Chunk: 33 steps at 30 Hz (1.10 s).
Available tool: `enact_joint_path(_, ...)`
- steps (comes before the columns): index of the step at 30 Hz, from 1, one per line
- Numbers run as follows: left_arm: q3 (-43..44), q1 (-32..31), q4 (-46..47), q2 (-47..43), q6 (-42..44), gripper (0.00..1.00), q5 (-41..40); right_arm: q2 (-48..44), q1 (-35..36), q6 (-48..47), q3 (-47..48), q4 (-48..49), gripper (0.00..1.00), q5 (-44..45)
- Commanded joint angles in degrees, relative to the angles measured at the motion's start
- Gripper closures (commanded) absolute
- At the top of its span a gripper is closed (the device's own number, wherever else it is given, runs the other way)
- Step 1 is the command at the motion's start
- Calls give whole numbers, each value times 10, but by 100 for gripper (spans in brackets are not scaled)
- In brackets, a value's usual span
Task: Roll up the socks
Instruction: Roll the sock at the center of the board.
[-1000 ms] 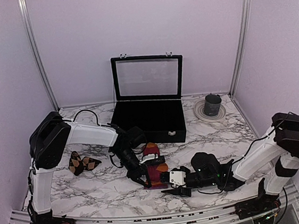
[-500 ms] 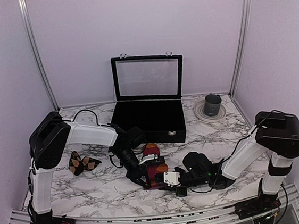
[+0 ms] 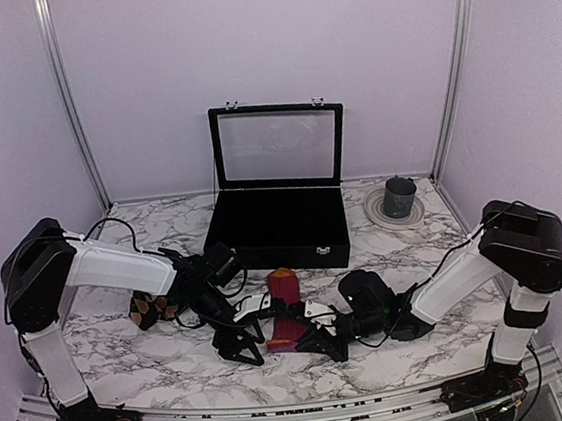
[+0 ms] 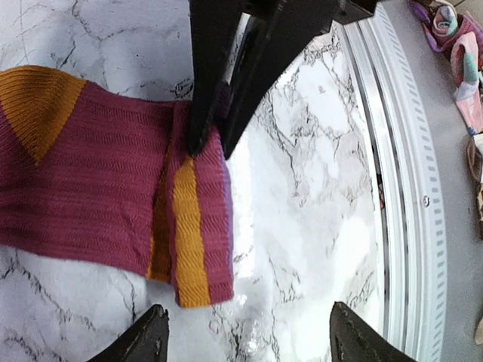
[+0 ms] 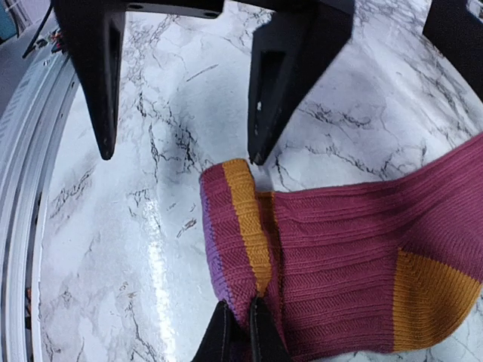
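As right gripper (image 5: 241,311) pinches, magenta sock (image 5: 339,234) between

one sock (image 3: 284,293) mid-table, other sock (image 3: 148,307) left, case (image 3: 281,233) behind, cup (image 3: 398,198) on plate (image 3: 372,209) back right

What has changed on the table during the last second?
The left gripper opened, let go of the magenta-red sock and drew back to the left. The right gripper moved in leftward and shut on the sock's folded, orange-striped end. The argyle sock, black case and cup stayed put.
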Motion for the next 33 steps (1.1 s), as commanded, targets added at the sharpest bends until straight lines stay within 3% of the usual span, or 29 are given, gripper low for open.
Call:
enact_joint_path(1, -26, 0, 80, -45, 23, 27, -16, 23, -24, 113, 18, -94, 100, -65)
enact_joint_path(6, -43, -8, 101, -63, 44, 32, -4, 61, -69, 222, 60, -145, 100, -147)
enact_joint_path(14, -64, -49, 147, -60, 96, 44, -61, 130, -117, 335, 77, -158, 100, -230)
enact_joint_path(23, -66, -69, 235, -40, 112, 57, -121, 161, -117, 365, 68, -151, 100, -242)
enact_joint_path(33, -72, -81, 228, -8, 133, 66, -153, 159, -119, 384, 65, -138, 100, -252)
